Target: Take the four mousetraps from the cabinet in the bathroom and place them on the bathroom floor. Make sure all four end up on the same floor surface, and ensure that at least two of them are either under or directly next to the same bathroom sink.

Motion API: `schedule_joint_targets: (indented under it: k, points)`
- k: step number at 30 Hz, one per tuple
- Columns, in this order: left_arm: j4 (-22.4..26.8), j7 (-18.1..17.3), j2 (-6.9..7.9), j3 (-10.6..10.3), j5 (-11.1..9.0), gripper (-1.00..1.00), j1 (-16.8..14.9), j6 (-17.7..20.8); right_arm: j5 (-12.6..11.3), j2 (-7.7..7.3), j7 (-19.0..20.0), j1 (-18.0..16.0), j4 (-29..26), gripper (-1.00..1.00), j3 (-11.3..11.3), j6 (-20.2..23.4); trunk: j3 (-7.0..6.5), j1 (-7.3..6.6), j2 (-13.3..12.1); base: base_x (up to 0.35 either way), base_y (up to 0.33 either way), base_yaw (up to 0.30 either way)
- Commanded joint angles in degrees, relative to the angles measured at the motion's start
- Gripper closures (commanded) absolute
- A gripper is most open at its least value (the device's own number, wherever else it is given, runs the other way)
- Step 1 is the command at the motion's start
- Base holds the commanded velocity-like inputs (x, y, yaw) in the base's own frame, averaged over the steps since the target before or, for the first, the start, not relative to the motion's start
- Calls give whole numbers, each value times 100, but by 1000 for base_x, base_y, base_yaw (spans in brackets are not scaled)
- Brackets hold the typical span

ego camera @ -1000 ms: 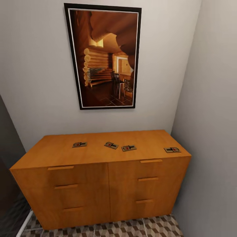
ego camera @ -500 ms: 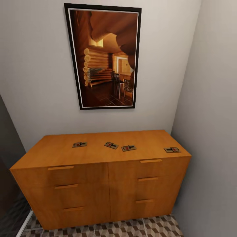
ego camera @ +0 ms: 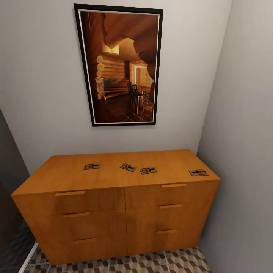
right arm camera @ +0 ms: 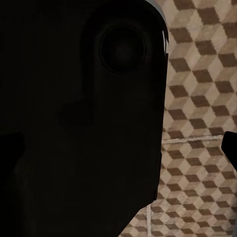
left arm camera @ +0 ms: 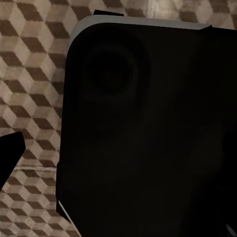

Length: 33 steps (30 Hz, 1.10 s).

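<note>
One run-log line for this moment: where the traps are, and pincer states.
traps: four mousetraps flat on cabinet top, none grasped | floor: tiles, no traps seen | pincers: states unreadable | stage: facing cabinet

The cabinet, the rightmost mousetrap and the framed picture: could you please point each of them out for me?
cabinet (ego camera: 113, 176): head view, on the bare wooden top near its front edge.
rightmost mousetrap (ego camera: 198, 172): head view, on the middle of its board.
framed picture (ego camera: 121, 66): head view, on the middle of the print.
</note>
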<state>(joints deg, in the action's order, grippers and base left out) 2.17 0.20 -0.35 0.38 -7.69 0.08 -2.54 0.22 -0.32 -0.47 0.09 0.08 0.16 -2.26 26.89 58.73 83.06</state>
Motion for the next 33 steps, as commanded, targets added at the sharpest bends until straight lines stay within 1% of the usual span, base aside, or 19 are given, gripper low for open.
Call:
schedule_joint_targets:
  k: [1, 25, 33]
  points:
    - [3, 5, -1, 1, -47, -100, 1, -11, 3, -1, -5, 0, 1, -100, 1, -20, 4, 0, 2, 0, 0, 0]
    - [5, 2, -75, 8, -40, -100, 1, -14, 2, -8, -2, 0, 1, -100, 1, -20, 4, 0, 2, 0, 0, 0]
    - [3, -2, -81, 6, -40, -100, 1, -10, -4, -11, -5, 0, 1, -100, 0, -20, -140, -176, -319, 0, 0, 0]
